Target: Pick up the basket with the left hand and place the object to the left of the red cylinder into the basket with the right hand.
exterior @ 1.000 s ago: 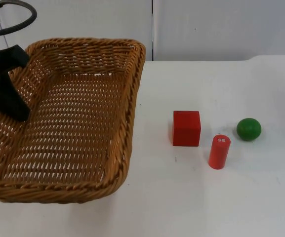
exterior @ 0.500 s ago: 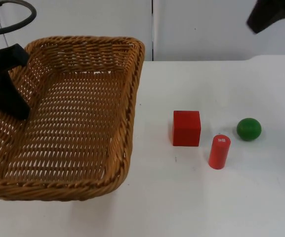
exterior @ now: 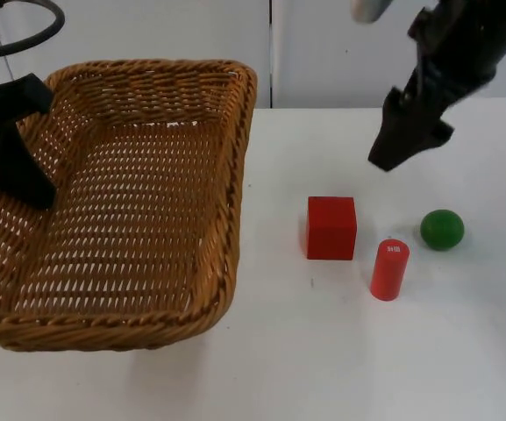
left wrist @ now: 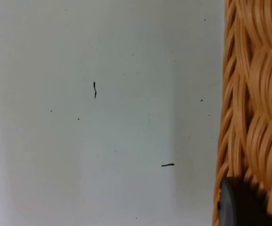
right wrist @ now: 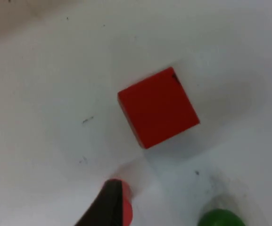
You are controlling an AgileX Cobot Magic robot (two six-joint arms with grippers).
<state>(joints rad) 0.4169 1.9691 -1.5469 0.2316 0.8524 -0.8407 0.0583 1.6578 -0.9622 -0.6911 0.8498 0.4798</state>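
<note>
While the red cube (exterior: 331, 227) sits on the white desk (exterior: 340, 351) just left of the upright red cylinder (exterior: 389, 269), the green ball (exterior: 442, 229) lies just right of that cylinder. The right hand (exterior: 391, 153) hangs above the desk behind the cube, touching nothing; how far it is open cannot be told. Well left of the cube, the wicker basket (exterior: 121, 210) is gripped at its left rim by the left hand (exterior: 11, 140), closed on it.
</note>
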